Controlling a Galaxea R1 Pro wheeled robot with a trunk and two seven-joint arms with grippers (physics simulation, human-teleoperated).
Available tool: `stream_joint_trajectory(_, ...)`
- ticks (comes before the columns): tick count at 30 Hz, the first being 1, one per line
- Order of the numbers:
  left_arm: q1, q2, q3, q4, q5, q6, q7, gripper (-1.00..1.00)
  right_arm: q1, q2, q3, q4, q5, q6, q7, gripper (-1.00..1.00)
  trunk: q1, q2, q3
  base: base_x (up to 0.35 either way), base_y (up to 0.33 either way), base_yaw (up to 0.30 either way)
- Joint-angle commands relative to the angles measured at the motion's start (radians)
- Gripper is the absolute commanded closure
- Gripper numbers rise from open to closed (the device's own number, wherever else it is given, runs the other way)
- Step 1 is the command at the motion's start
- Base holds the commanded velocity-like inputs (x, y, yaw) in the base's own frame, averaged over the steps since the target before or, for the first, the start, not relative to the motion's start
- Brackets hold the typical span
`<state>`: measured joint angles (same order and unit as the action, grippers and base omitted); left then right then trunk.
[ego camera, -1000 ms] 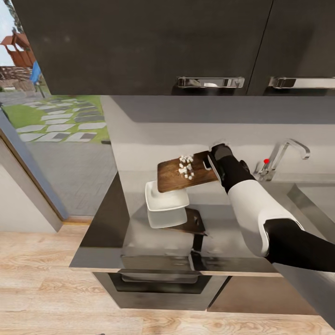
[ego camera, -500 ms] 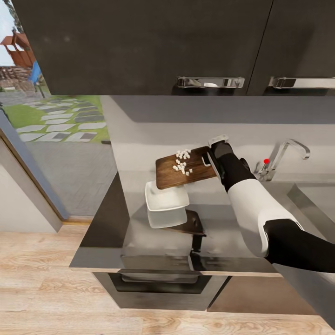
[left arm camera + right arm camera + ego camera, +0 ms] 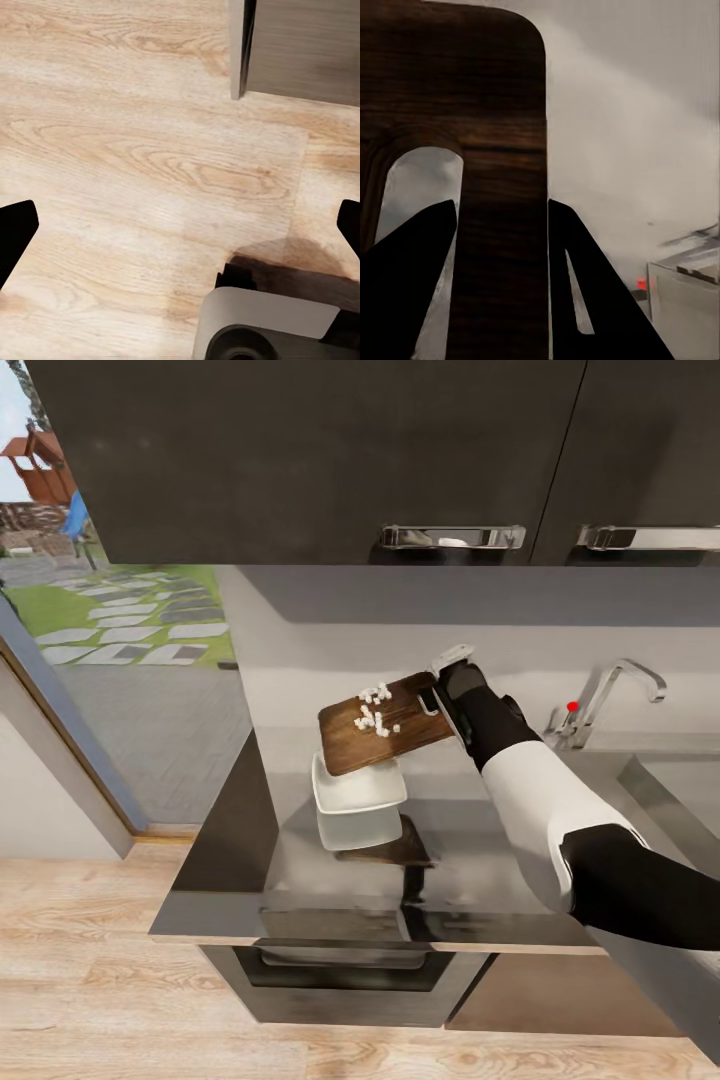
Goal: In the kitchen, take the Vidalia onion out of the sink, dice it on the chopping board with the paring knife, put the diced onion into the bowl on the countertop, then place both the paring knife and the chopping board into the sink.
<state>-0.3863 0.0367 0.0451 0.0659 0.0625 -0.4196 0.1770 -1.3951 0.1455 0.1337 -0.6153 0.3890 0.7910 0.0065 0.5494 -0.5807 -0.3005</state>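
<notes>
right pincer [image 3: 437, 703] clamped on chopping board [image 3: 385, 722] has tipped it steeper over the bowl [image 3: 357, 796], diced onion [image 3: 373, 711] sliding downslope, pour underway; left pincer [image 3: 180, 225] wide.

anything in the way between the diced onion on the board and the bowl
Nothing visible blocks it. The right gripper holds the chopping board tilted above the bowl, its lower end over the bowl's far rim. The diced onion sits mid-board, with bare wood between it and that lower edge.
</notes>
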Motion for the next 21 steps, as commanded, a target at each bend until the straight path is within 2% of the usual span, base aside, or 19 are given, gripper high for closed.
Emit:
stream_joint_trajectory(1, -0.002, 0.0, 0.004, 0.004, 0.005, -0.008, -0.003, -1.0, -0.007, 0.006, 0.003, 0.005, 0.009, -0.001, 0.0, 1.0, 0.0, -0.001, -0.002, 0.0, 0.0, 0.0)
stream_joint_trajectory(5, -0.002, 0.0, 0.004, 0.005, 0.005, -0.008, -0.003, -1.0, -0.005, 0.024, 0.002, -0.007, 0.009, -0.023, 0.004, 1.0, 0.0, -0.001, -0.002, 0.0, 0.0, 0.0)
stream_joint_trajectory(21, -0.002, 0.0, 0.004, 0.006, 0.005, -0.007, -0.003, -1.0, 0.011, 0.018, 0.001, -0.024, 0.008, -0.113, 0.002, 1.0, 0.0, -0.001, -0.002, 0.0, 0.0, 0.0)
